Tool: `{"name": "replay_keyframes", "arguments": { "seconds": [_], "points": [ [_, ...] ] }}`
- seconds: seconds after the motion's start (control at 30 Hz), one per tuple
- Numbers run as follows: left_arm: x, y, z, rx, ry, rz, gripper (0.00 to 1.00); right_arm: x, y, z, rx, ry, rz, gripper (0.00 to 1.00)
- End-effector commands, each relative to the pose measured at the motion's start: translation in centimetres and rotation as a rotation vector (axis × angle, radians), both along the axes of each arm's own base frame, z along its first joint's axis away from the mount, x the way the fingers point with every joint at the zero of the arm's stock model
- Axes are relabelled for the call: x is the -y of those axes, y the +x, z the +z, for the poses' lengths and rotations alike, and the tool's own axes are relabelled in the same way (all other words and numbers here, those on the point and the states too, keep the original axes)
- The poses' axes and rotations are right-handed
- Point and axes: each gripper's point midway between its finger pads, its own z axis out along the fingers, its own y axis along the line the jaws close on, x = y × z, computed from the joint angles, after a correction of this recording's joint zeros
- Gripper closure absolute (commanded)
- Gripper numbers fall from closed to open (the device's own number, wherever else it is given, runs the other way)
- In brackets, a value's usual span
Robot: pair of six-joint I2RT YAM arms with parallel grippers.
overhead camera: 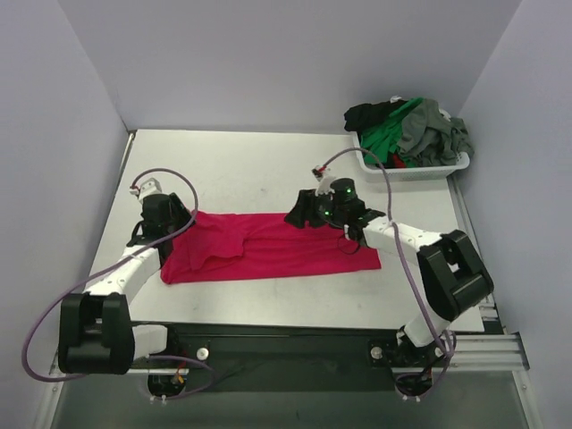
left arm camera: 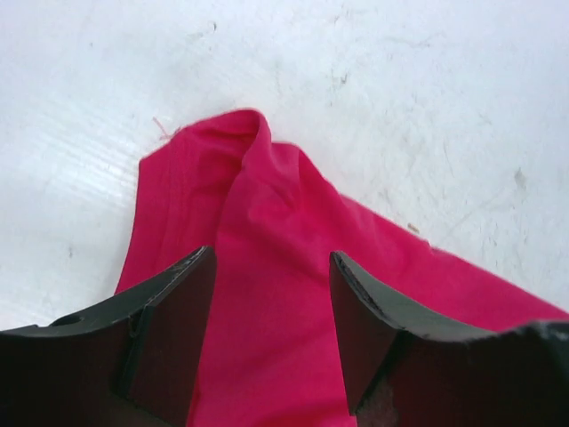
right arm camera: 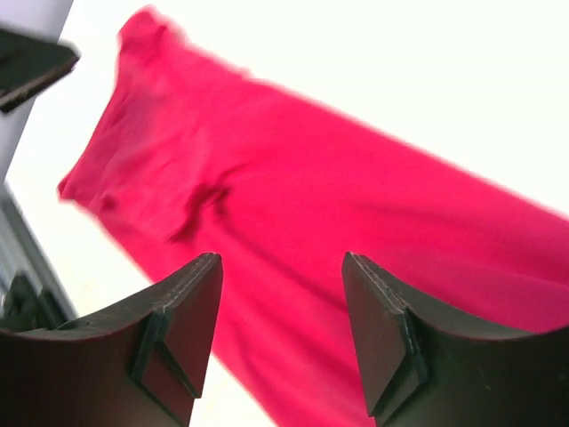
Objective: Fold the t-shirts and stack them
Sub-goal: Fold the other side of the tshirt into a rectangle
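My left gripper [left arm camera: 271,267] is released. In its wrist view the two dark jaws stand apart at the bottom of the frame with nothing pinched between them. Through the gap I see the crimson-red soft cloth t-shirt [left arm camera: 284,205] lying beneath, one corner rucked into a ridge that peaks in the upper middle of the frame. Around that corner is the scuffed, pale table top [left arm camera: 427,89]. My right gripper [right arm camera: 283,267] is let go as well: its jaws are spread at the bottom of its own view. The same red cloth runs under them as a blurred band from the upper left of the frame to the lower right, and none of it is caught between the jaws. From the top camera, the left gripper sits at the shirt's left end, left of the frame's centre. The right gripper hangs over the shirt's upper edge, just right of centre. The shirt lies spread as a wide strip across the middle of the frame, creased left of centre. Well apart from it, in the upper right of the frame, a white plastic slotted basket [overhead camera: 420,170] stands on the table. It holds a heap of crumpled shirts: a green t-shirt [overhead camera: 389,136], a grey t-shirt [overhead camera: 435,130] and a black t-shirt [overhead camera: 365,114] at the heap's left side.
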Motion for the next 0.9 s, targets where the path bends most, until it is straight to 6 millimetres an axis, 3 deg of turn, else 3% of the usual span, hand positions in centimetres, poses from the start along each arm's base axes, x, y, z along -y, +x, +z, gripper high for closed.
{"name": "replay_keyframes", "arguments": {
  "seconds": [0.0,0.07,0.1,0.17,0.2,0.33,0.47,0.73,0.87],
  "points": [
    [-0.9,3.7,1.3,0.049,0.007,0.001,0.36,5.3,2.3,1.1,-0.022,0.000,-0.157,0.41],
    [-0.7,5.0,1.5,0.061,-0.012,-0.012,0.36,8.1,2.8,0.3,-0.059,-0.048,-0.232,0.38],
    [-1.9,5.5,0.3,0.033,-0.021,0.012,0.36,10.6,4.1,-0.2,-0.066,-0.077,-0.317,0.38],
    [-2.1,6.6,-0.1,0.025,-0.035,0.017,0.36,13.1,4.2,-1.4,-0.111,-0.135,-0.386,0.37],
    [-2.1,6.9,-1.3,0.001,-0.047,0.012,0.36,14.8,4.5,-1.8,-0.123,-0.159,-0.430,0.37],
    [-2.1,8.6,-2.2,-0.020,-0.065,0.007,0.37,18.9,4.6,-3.7,-0.180,-0.231,-0.528,0.36],
    [-2.2,9.3,-3.0,-0.037,-0.064,0.010,0.36,20.8,4.9,-5.3,-0.233,-0.242,-0.578,0.35],
    [-2.5,9.5,-3.4,-0.050,-0.049,0.020,0.37,21.8,5.1,-7.9,-0.324,-0.296,-0.613,0.36],
    [-2.8,9.7,-3.9,-0.069,-0.040,0.028,0.42,22.1,5.3,-8.0,-0.327,-0.304,-0.624,0.36]
  ]
}}
